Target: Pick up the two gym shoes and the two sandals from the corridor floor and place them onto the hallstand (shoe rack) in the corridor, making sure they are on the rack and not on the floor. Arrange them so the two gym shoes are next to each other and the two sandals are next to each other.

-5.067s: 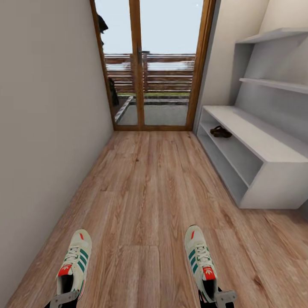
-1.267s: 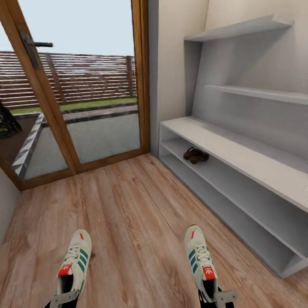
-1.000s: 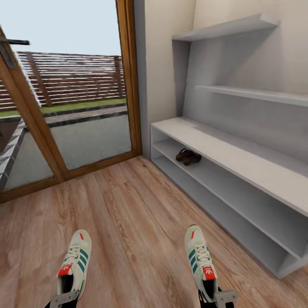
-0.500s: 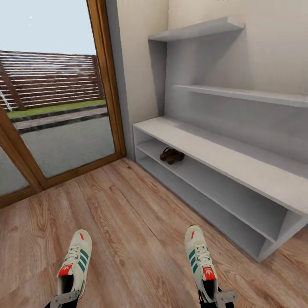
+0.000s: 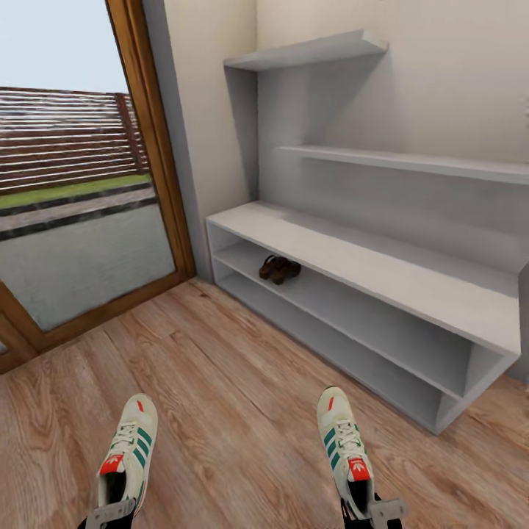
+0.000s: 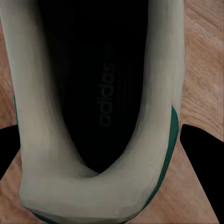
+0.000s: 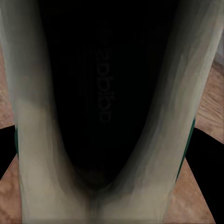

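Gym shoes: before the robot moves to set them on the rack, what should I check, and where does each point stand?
1. Left claw holds the left gym shoe at the heel: ok.
2. Right claw holds the right gym shoe: ok.
3. Sandals together on the hallstand shelf: ok.
4. Free space beside the sandals and on the top: ok.
5. Hallstand within arm's reach: cannot tell.
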Controlling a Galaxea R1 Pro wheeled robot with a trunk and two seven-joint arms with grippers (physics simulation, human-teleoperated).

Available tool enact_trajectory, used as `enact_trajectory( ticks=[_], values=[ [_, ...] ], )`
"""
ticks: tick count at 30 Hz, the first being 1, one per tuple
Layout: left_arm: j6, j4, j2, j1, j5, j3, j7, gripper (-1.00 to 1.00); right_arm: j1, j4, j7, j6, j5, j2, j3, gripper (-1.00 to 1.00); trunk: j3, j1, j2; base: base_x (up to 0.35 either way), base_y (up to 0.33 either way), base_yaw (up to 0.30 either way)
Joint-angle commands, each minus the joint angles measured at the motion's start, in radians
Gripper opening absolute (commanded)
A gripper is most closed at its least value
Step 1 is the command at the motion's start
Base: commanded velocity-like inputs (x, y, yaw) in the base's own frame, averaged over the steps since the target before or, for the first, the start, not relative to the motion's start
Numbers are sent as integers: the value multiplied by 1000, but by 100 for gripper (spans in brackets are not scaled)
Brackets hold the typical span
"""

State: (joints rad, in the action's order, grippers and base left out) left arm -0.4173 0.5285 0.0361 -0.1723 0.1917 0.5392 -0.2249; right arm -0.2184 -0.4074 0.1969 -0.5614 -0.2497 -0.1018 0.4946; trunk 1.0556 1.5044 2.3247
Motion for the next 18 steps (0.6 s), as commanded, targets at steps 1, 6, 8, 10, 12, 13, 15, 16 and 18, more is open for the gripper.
enact_trajectory(
  ticks=[1, 6, 8, 10, 12, 13, 15, 16, 18],
  values=[
    [-5, -1, -1, -1, 9, 8, -7, -100, -1, 0, 6, -3, -8, -1, 9, -100, 1, 0, 0, 13, 304, -263],
    [-5, -1, -1, -1, 6, 8, -6, -100, -1, 0, 6, -3, -8, -1, 9, -100, 1, 0, 0, 4, 305, -263],
    [-5, -1, -1, -1, 4, 8, -5, -100, -1, 0, 6, -3, -8, -1, 9, -100, 1, 0, 0, 1, 307, -263],
    [-5, -1, -1, -1, 4, 8, -5, -100, -1, 0, 6, -3, -8, -1, 9, -100, 1, 0, 0, 0, 308, -263],
    [-5, -1, -1, -1, 3, 8, -6, -100, -1, -1, 6, -3, -8, -1, 9, -100, 1, 0, 0, 3, 308, -263],
    [-5, -1, -1, -1, 3, 8, -5, -100, -1, -1, 6, -3, -8, -1, 9, -100, 1, 0, 0, 30, 308, -263],
    [-5, -1, -1, -1, 3, 8, -5, -100, -1, -1, 6, -3, -8, -1, 9, -100, 1, 0, 0, 51, 308, -263],
    [-5, -1, -1, -1, 3, 8, -5, -100, -1, -1, 6, -3, -8, -1, 9, -100, 1, 0, 0, 67, 309, -263],
    [-5, -1, -1, -1, 4, 8, -5, -100, -1, -1, 6, -3, -8, -1, 9, -100, 1, 0, 0, 78, 308, -263]
  ],
)
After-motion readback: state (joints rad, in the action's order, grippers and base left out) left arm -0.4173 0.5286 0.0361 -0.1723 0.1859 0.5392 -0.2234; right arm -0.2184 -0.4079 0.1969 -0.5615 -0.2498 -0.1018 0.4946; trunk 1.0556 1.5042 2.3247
